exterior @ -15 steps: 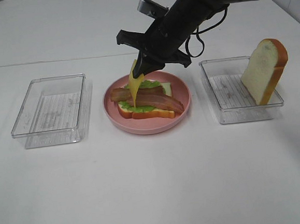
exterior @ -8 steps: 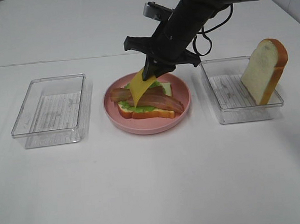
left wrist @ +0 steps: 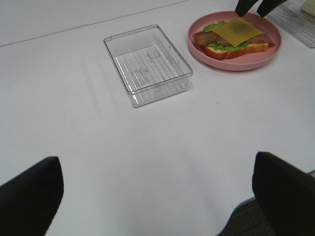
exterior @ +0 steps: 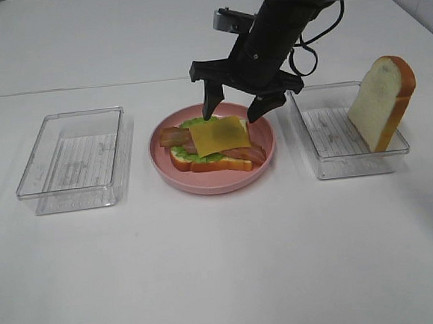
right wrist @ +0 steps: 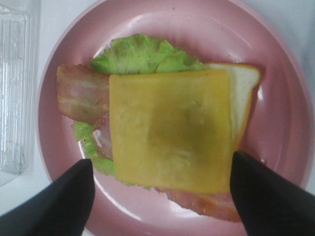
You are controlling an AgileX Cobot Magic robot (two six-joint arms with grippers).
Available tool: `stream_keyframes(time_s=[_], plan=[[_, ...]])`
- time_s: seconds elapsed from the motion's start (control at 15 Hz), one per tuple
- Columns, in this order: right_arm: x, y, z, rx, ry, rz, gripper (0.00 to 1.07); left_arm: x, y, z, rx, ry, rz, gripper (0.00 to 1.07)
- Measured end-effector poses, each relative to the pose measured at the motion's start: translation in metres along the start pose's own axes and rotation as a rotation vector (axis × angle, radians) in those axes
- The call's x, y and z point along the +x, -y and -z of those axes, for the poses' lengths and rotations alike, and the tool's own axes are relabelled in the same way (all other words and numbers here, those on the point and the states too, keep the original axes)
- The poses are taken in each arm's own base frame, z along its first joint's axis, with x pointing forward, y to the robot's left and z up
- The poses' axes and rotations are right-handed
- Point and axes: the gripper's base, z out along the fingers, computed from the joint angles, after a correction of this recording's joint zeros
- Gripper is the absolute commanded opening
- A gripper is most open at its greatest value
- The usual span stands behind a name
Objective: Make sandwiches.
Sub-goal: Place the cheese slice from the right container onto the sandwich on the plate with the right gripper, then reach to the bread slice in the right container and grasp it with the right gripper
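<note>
Open-faced sandwich (exterior: 212, 144) on one pink plate (exterior: 264, 153), between two clear trays.

One cheese slice (exterior: 221, 134) tops bacon, lettuce and bread; a second bread slice (exterior: 381, 102) leans in the right tray (exterior: 323, 162). The right gripper (exterior: 235, 109) hovers above the plate's far side, spread and empty; the left gripper's fingers (left wrist: 29, 194) stand wide apart.

We saw the black right gripper (exterior: 234, 109) hanging from its dark arm, which entered from two o'clock in the high view; its jaws stood spread wide, pointing down and gripping nothing. The black left gripper (left wrist: 157, 191) showed both fingers set far apart, empty.
</note>
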Motion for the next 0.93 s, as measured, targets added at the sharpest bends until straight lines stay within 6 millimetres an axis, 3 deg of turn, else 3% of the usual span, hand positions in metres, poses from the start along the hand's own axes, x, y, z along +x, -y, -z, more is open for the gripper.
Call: stream_keyframes(time_s=[0.13, 0.33, 0.6, 0.93], plan=[[-0.001, 0.003, 0.015, 0.003, 0.003, -0.01, 0.73, 0.0, 0.0, 0.0, 0.0, 0.0, 0.0, 0.99], [-0.011, 0.038, 0.07, 0.019, 0.034, -0.078, 0.73, 0.0, 0.0, 0.0, 0.0, 0.0, 0.0, 0.99], [-0.016, 0.081, 0.121, 0.103, 0.088, -0.129, 0.73, 0.0, 0.0, 0.0, 0.0, 0.0, 0.0, 0.99], [-0.002, 0.144, 0.147, 0.241, -0.011, -0.23, 0.73, 0.0, 0.0, 0.0, 0.0, 0.0, 0.0, 0.99]])
